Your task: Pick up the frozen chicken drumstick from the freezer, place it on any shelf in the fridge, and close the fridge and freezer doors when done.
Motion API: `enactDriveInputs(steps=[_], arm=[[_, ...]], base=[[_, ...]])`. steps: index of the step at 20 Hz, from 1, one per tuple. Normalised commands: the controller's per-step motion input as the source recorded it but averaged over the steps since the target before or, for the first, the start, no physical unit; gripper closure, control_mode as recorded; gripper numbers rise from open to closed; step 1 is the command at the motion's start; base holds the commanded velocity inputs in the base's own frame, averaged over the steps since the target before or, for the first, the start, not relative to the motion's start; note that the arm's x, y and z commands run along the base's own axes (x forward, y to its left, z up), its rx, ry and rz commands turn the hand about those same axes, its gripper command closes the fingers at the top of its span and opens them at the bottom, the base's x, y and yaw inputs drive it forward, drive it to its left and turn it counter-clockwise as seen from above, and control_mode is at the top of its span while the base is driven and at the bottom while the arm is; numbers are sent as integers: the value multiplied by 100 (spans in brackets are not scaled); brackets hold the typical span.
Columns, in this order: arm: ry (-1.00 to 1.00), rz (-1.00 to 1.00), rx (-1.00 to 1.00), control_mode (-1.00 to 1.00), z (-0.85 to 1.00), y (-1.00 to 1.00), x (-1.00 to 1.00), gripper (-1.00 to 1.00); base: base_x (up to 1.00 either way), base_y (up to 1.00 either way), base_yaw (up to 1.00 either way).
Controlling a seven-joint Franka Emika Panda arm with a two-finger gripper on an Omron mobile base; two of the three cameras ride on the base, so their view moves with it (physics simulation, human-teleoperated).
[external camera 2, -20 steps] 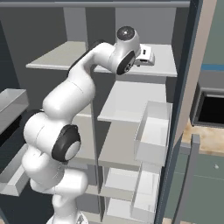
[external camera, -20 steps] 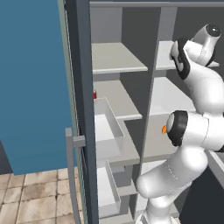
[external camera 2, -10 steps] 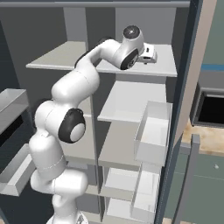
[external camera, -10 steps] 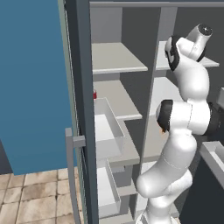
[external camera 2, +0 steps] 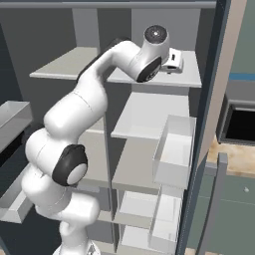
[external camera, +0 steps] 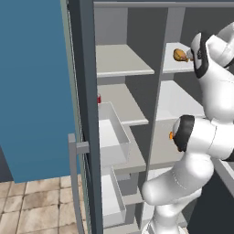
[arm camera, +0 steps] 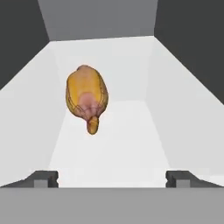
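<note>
The frozen chicken drumstick (arm camera: 86, 97) lies golden-brown on the top shelf (arm camera: 124, 146) of the fridge column, bone end toward me. My gripper (arm camera: 112, 178) is open, its two fingertips wide apart and short of the drumstick, touching nothing. From the left base view the drumstick (external camera: 180, 55) rests on that shelf (external camera: 170, 66) just in front of my hand. The freezer column (external camera: 119, 64) stands to the left with its door (external camera: 34, 91) swung open. The fridge door (external camera 2: 219, 94) is open too, seen edge-on at the right.
A small orange piece (external camera: 171, 135) sits on a lower fridge shelf beside my elbow. A red item (external camera: 98, 98) sits at a freezer shelf's edge. Pale door bins (external camera 2: 174, 149) hang on the fridge door. Bins hang on the freezer door too.
My jaws went from shut to wide open, letting go of the drumstick, which now lies free on the top shelf. The elbow swung down and right.
</note>
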Motion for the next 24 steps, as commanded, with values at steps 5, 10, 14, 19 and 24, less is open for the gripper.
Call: enactDriveInputs(steps=[5,10,14,19,24], arm=[[-19,0,2,-100,0,32,-100,-100],[-4,0,0,-100,0,48,-100,-100],[0,0,0,-100,0,66,-100,-100],[10,0,-1,-100,-7,86,-100,-100],[24,3,0,-100,-44,85,-90,-100]], base=[[0,0,0],[0,0,0],[0,0,0],[0,0,0],[0,0,0]])
